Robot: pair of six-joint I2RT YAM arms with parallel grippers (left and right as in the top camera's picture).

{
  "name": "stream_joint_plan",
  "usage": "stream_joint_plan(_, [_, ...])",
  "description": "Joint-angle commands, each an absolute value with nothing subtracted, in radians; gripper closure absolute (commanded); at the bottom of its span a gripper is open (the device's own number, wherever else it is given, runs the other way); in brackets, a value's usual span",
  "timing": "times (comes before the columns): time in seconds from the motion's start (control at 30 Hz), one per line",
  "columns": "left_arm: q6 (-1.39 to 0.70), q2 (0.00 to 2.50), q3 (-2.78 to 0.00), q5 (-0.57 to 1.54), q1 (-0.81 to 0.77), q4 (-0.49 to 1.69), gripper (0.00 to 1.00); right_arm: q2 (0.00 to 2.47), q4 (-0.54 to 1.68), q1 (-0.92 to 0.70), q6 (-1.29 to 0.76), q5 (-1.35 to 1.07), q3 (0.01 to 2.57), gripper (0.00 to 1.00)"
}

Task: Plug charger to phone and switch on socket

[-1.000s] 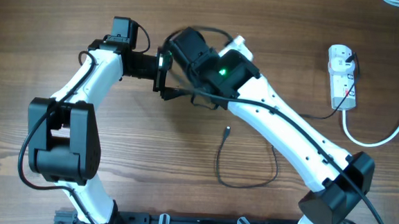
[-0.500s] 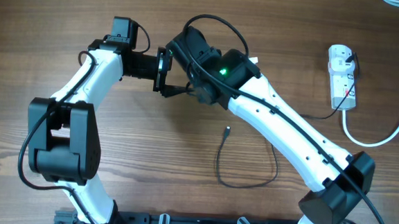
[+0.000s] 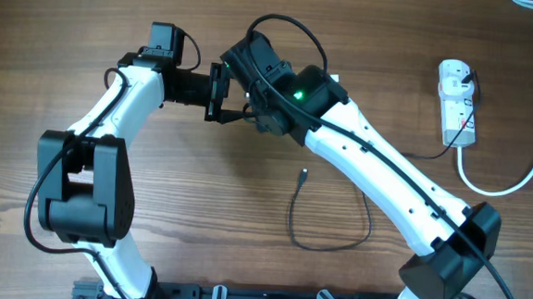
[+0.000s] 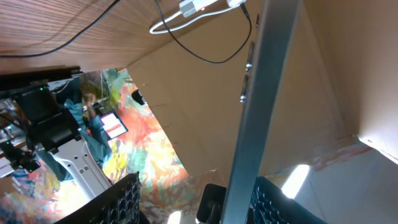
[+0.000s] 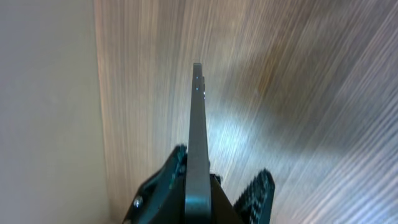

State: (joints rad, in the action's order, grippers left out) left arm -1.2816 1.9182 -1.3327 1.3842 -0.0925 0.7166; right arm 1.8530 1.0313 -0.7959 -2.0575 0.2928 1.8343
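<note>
Your right claw [image 5: 217, 173] clamps the phone [image 5: 198, 112] on edge, likely so your left claw [image 4: 199, 194], jaws apart astride it, can take over.

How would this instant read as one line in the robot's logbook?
right gripper: shut on phone | left gripper: open around phone | charger: tip lying free, not in phone | socket: untouched

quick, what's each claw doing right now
left claw: open, one finger on each side of the phone
right claw: shut on the phone
</note>
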Motion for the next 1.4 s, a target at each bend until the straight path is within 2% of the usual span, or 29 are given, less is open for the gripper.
stream_joint_plan(0.0, [-1.296,1.891,-1.337,1.390,-0.094,0.716,0.41,1.812,1.016,-0.797,-2.071,0.237,1.844,0.96])
stream_joint_plan(0.4, [-1.296,1.891,-1.337,1.390,-0.093,0.716,0.49,1.812,1.011,-0.797,-2.071,0.272,1.844,0.96])
stream_joint_plan(0.67, [-1.304,1.891,-1.337,1.390,-0.093,0.716,0.61,1.812,1.009,-0.797,-2.072,0.272,1.844,0.96])
stream_joint_plan(1.37, [-1.318,1.891,-1.337,1.390,-0.078,0.717,0.68,1.812,0.979,-0.797,-2.071,0.299,1.844,0.96])
